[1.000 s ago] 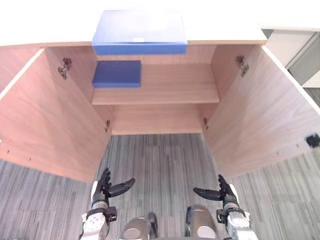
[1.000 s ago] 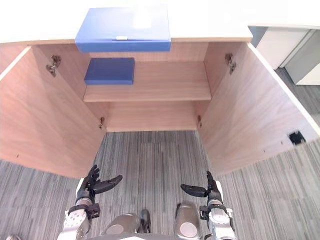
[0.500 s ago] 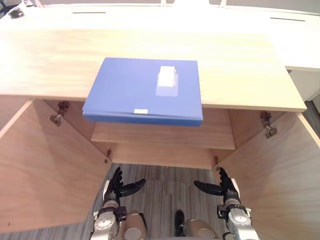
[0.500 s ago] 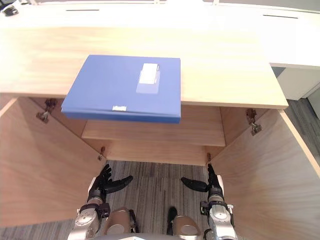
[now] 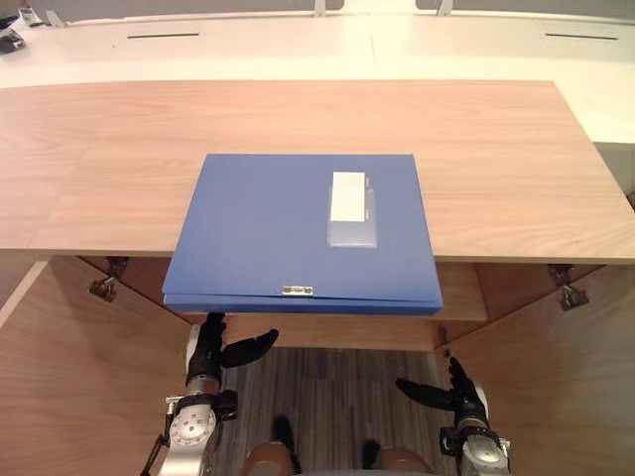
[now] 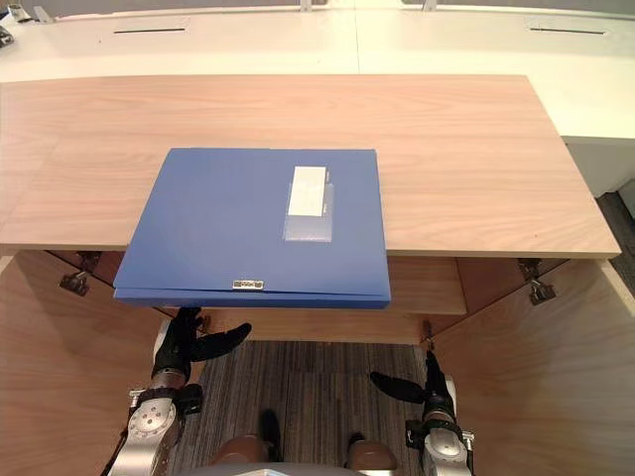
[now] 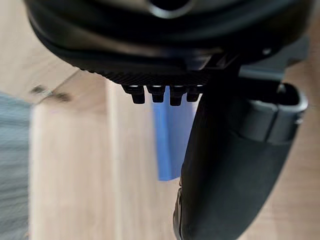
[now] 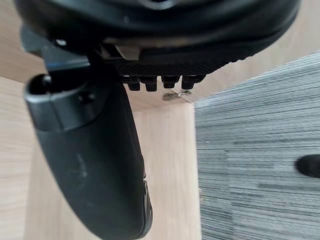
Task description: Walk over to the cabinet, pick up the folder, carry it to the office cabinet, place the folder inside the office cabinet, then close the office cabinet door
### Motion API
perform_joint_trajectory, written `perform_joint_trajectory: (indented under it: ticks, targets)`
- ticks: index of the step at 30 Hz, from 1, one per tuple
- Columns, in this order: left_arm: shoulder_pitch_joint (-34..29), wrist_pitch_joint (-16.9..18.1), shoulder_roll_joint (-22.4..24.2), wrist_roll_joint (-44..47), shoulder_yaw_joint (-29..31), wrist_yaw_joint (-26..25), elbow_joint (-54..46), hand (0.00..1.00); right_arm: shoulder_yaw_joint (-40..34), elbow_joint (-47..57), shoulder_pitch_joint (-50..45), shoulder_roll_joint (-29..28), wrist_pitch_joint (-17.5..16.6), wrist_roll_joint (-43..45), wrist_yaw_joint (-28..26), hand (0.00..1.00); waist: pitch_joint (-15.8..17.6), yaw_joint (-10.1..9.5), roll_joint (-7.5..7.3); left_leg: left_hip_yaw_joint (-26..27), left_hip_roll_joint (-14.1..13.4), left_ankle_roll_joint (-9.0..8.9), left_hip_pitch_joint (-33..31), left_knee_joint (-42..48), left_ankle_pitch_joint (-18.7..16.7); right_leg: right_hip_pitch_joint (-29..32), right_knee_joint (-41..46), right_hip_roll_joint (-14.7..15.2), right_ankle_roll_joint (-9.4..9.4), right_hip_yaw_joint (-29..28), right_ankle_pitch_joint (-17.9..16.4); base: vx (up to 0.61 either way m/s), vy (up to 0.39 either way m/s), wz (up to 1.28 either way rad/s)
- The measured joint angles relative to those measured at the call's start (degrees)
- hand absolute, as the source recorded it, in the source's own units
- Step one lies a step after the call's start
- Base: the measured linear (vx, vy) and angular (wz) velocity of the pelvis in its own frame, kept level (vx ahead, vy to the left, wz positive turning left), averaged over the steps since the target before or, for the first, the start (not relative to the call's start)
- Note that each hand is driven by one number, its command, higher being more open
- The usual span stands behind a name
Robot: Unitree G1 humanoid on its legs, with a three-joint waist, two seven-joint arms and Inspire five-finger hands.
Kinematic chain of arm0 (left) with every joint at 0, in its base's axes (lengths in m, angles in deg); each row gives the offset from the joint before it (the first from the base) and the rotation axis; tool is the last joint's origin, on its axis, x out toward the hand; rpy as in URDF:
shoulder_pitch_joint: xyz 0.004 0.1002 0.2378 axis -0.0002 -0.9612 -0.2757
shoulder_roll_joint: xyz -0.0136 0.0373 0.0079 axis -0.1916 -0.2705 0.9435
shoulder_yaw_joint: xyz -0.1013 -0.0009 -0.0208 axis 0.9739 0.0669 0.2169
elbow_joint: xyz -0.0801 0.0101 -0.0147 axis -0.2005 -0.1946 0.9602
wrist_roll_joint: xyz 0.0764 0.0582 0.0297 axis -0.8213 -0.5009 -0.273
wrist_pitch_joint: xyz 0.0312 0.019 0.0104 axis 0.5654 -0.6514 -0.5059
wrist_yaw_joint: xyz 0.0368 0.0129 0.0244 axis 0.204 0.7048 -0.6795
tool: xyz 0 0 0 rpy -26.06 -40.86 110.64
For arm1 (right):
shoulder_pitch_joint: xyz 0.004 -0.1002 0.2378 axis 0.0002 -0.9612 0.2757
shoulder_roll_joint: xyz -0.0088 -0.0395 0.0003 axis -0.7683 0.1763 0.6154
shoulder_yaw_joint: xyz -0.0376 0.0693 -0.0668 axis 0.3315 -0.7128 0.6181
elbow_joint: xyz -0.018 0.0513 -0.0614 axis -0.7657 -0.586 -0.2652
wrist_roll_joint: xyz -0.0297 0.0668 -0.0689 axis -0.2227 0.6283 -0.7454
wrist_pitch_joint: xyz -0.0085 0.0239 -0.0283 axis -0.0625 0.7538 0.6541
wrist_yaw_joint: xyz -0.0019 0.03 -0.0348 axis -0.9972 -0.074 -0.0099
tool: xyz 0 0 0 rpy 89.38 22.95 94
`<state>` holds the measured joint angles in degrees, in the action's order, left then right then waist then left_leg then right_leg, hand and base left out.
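A blue folder [image 5: 298,223] with a clear label pocket lies flat on the wooden cabinet top [image 5: 496,159], its near edge overhanging the front. Below that edge my left hand [image 5: 208,349] is open, thumb pointing inward, just under the folder's near left corner without touching it. My right hand [image 5: 458,395] is open lower down, in front of the open cabinet and right of the folder. In the left wrist view a blue strip [image 7: 170,135] shows past my left hand [image 7: 225,175], inside the cabinet. The right wrist view looks past my right hand [image 8: 95,165] at wood and carpet.
Both cabinet doors stand open, the left door [image 5: 69,387] and the right door [image 5: 585,387] flanking my hands. An inner shelf [image 5: 461,297] shows under the top. Striped grey carpet [image 5: 337,397] lies in front. A white desk [image 5: 298,40] runs behind the cabinet.
The whole picture has shifted: the camera has moved closer and now looks onto the cabinet top and the folder. My left hand has risen toward the folder's near edge.
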<state>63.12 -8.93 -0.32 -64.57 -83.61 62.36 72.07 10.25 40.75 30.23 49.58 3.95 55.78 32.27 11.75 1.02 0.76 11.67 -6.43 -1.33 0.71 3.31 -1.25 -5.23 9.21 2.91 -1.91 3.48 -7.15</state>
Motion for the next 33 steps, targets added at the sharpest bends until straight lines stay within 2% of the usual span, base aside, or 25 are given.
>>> perform_joint_trajectory:
  ticks: [4,7,9,16,19,24,27,29,33]
  targets:
    - [-3.7,1.3,-0.1,-4.3,0.0,-1.7,-8.0,1.0,0.0,-0.9,0.0,0.2,-0.4,-0.2,0.2,1.0,-1.2,-0.19,0.11,-0.2,-0.2,-0.2,1.1,-0.8,0.1,-0.4,0.8,-0.3,0.01,0.1,0.0,0.01,-0.013,0.02]
    - [-5.4,3.7,-1.2,-6.5,0.0,-3.7,-15.9,1.0,0.0,-1.6,-0.1,0.6,-0.4,-0.5,0.4,1.0,-2.3,-0.44,0.25,-1.6,0.3,-0.09,1.8,-1.0,0.3,-1.8,0.8,0.1,0.01,1.4,0.0,-0.02,-0.01,0.23]
    - [-5.7,4.6,-1.3,-6.4,0.0,-4.7,-18.7,1.0,0.1,-1.6,0.0,0.8,-0.4,-0.6,0.6,1.0,-2.8,-1.2,0.43,-1.8,0.7,0.12,1.8,-1.0,0.5,-1.9,0.8,0.4,0.01,1.6,0.0,-0.04,0.01,0.09]
    - [-9.4,4.7,0.6,-6.1,0.0,-5.7,-24.7,1.0,1.1,-3.4,0.1,1.5,-0.5,-0.8,1.3,1.0,-2.9,-2.2,0.14,-4.4,1.7,0.16,0.2,1.1,0.5,-2.6,0.6,1.1,-0.61,2.0,0.6,-0.07,0.012,0.17]
    - [-9.4,5.6,1.5,-4.8,0.2,-5.9,-28.0,1.0,1.9,-3.8,0.0,1.8,-0.4,-1.8,1.3,1.0,-3.0,-3.12,0.01,-5.1,1.8,0.21,-1.1,2.2,0.5,-2.6,-0.5,1.1,-0.76,2.0,1.2,-0.09,0.011,0.11]
    - [-10.3,7.1,3.1,-2.6,1.7,-5.7,-31.5,1.0,2.6,-4.2,0.1,1.8,-0.4,-1.9,1.4,1.0,-3.5,-3.26,-0.47,-6.7,3.2,0.33,-3.4,2.5,0.9,-2.8,-3.3,2.1,-0.8,1.8,1.2,-0.13,0.0,0.15]
    - [-10.7,7.1,3.8,-1.6,3.0,-5.7,-31.8,1.0,2.9,-5.3,0.2,1.9,-0.4,-1.9,1.5,1.0,-3.8,-3.12,-1.0,-7.5,4.7,0.26,-3.8,0.9,3.0,-2.5,-4.6,3.2,-1.91,2.8,-0.1,-0.16,-0.008,0.14]
    - [-10.8,7.1,4.1,-1.6,3.5,-5.7,-33.6,1.0,2.8,-6.4,-0.1,1.9,-0.3,-1.9,1.6,1.0,-3.8,-2.88,-1.21,-8.6,4.8,0.47,-3.5,-0.2,4.6,-2.5,-4.3,3.1,-1.9,3.7,-0.2,-0.13,-0.02,0.31]
    - [-10.4,7.7,3.4,-1.6,4.5,-5.7,-38.7,1.0,2.6,-6.3,0.3,2.1,-0.3,-1.9,1.8,1.0,-3.9,-2.8,-1.37,-9.3,4.5,0.35,-4.8,1.4,5.0,-2.5,-4.6,2.9,-2.3,4.6,0.7,-0.08,-0.006,0.12]
